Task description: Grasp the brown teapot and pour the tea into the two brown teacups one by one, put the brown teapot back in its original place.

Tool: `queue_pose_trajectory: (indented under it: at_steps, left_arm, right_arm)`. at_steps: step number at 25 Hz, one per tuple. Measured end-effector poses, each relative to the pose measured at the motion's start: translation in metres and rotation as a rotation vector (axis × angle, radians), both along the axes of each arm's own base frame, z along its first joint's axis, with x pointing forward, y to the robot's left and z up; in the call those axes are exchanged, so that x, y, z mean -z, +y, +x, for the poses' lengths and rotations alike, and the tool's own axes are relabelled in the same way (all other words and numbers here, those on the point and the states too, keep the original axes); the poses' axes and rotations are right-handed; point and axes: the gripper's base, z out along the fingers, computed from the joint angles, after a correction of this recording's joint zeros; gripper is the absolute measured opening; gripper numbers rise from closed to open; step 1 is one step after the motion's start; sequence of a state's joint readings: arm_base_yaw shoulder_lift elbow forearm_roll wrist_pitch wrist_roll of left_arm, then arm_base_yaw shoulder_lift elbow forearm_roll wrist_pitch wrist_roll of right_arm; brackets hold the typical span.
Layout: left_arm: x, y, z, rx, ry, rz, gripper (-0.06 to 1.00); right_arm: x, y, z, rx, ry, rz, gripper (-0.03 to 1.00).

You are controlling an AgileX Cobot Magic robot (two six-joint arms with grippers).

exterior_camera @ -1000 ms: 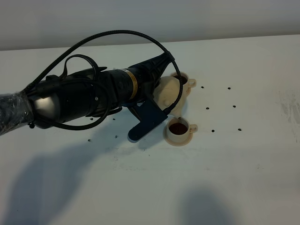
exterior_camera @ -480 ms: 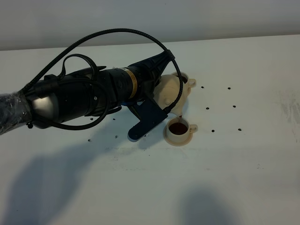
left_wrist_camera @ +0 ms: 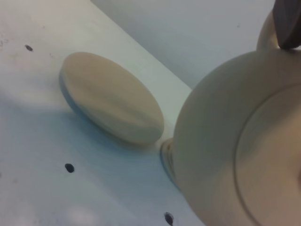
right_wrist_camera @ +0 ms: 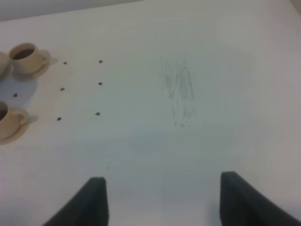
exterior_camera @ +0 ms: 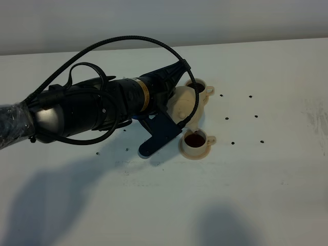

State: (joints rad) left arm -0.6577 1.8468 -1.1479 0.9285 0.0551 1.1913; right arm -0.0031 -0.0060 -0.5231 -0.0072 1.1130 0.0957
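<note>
1. White tabletop point(exterior_camera: 246, 195) fills the high view, backed by a plain pale wall along its far edge, with small dark specks scattered toward the right half of the surface.

2. My left arm point(exterior_camera: 87, 110) stretches from the left edge toward the middle of the table, a black cable looping over it.

3. My left gripper point(exterior_camera: 173, 97) is clamped tight on the brown teapot point(exterior_camera: 185, 104), holding it off the surface and tilted, spout down; my left wrist camera shows one dark finger point(left_wrist_camera: 287, 21) against the pot's loop handle.

4. Two brown teacups sit on their small saucers just right of the table's centre: the near teacup point(exterior_camera: 195, 141), dark tea in it, stands directly under the pot's spout, a thin stream seeming to run down toward it.

5. Behind the pot, nearer the far edge, the far teacup point(exterior_camera: 201, 89) also holds dark liquid and is partly hidden by the pot's body.

6. My left wrist camera fills with the pot's rounded body and lid rim, and beside it on the surface lies the wide flat saucer point(left_wrist_camera: 110, 103), bare.

7. My right gripper point(right_wrist_camera: 162, 200) hangs over the right part of the table with its two dark fingers point(right_wrist_camera: 89, 202) spread wide apart and nothing between them, both cups well away from it.
</note>
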Motion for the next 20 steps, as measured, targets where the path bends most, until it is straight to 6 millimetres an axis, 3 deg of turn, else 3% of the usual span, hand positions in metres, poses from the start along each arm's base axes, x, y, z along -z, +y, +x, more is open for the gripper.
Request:
queue_pose_trajectory:
  at_steps: [20]
  left_arm:
    - [0.0008,0.0002,-0.0004,0.032,-0.015,0.032,0.09]
  right_arm:
    - [0.0,0.0,0.0,0.0,0.0,0.0,0.5]
